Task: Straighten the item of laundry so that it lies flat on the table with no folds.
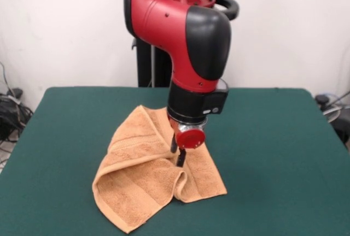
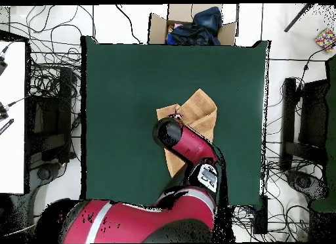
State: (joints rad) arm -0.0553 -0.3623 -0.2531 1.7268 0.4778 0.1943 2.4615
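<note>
The orange-tan towel lies crumpled on the dark green table, near its middle. Its left half is folded over in a thick roll, and one corner points to the table's front edge. My gripper comes straight down onto the towel's middle. Its dark fingers are open at a raised fold of the cloth. In the overhead view the towel shows partly beyond the arm's head, which hides the gripper. I see no label.
A cardboard box with dark blue clothes stands just past the table's far edge in the overhead view. Cables and equipment lie on the floor on both sides of the table.
</note>
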